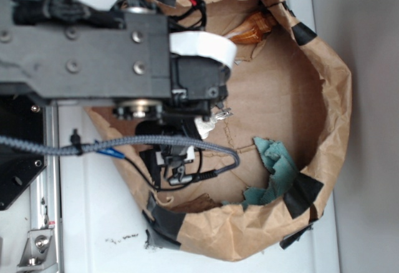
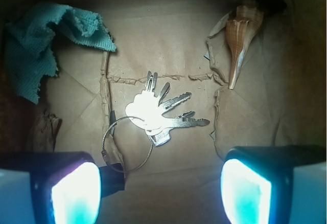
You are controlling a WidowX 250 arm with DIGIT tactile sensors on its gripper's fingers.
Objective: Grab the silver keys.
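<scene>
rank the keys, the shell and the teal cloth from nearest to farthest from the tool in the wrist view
1. Silver keys: centre, just ahead of the open tool.
2 and 3. Orange-brown shell, far right, and teal cloth, far left: both farther back, too close to call.

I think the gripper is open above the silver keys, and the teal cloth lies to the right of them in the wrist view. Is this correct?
Not quite. In the wrist view the teal cloth lies to the upper left of the silver keys; the orange-brown shell is on the right. The gripper is indeed open above the keys.
</scene>
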